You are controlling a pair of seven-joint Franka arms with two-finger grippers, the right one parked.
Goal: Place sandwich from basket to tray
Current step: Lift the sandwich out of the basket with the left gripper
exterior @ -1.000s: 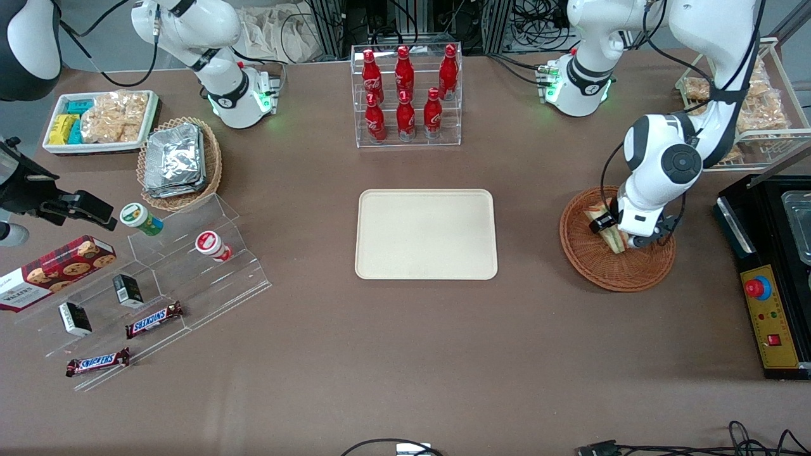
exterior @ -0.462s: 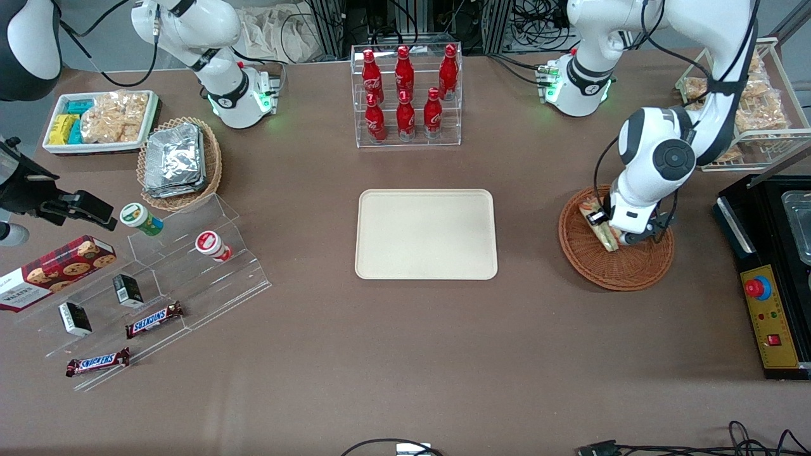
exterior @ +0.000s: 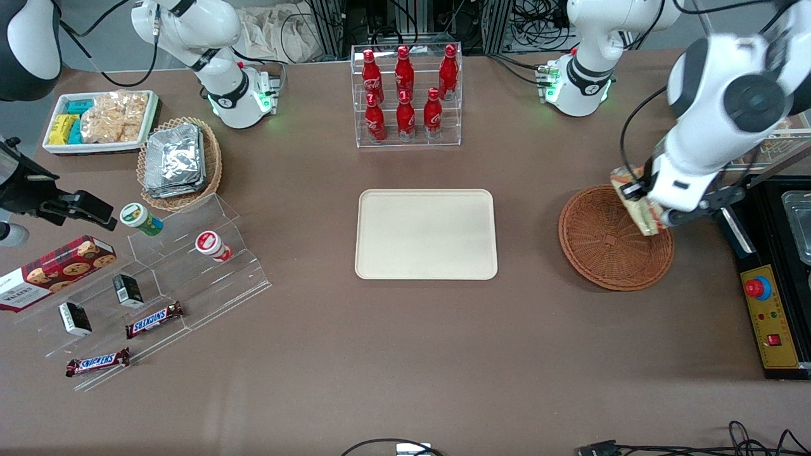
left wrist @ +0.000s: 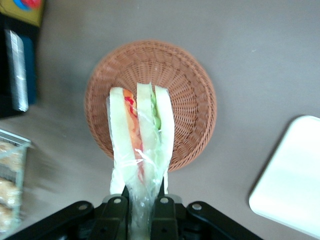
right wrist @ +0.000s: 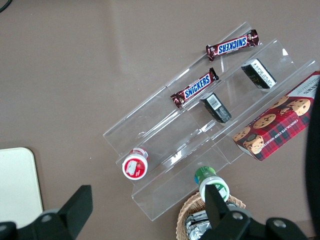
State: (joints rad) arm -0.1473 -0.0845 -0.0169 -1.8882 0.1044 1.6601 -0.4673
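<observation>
My left gripper (exterior: pixel 641 206) is shut on the sandwich (exterior: pixel 635 199), a plastic-wrapped wedge of pale bread with red and green filling, and holds it lifted above the round brown wicker basket (exterior: pixel 608 250), over the basket's edge toward the working arm's end. In the left wrist view the sandwich (left wrist: pixel 141 135) hangs from the gripper (left wrist: pixel 141 207) with the basket (left wrist: pixel 192 100) well below it and nothing lying in the basket. The cream-beige tray (exterior: pixel 426 234) lies flat at the table's middle; its corner shows in the left wrist view (left wrist: pixel 290 185).
A clear rack of red bottles (exterior: pixel 405 95) stands farther from the camera than the tray. A black machine with a red button (exterior: pixel 770 278) sits beside the basket toward the working arm's end, with a wire rack of snack packs (exterior: pixel 754 107) farther back. Acrylic shelves with snacks (exterior: pixel 158 278) lie toward the parked arm's end.
The gripper has risen out of the basket with the sandwich in it and shifted toward the working arm's end. The basket now lies bare.
</observation>
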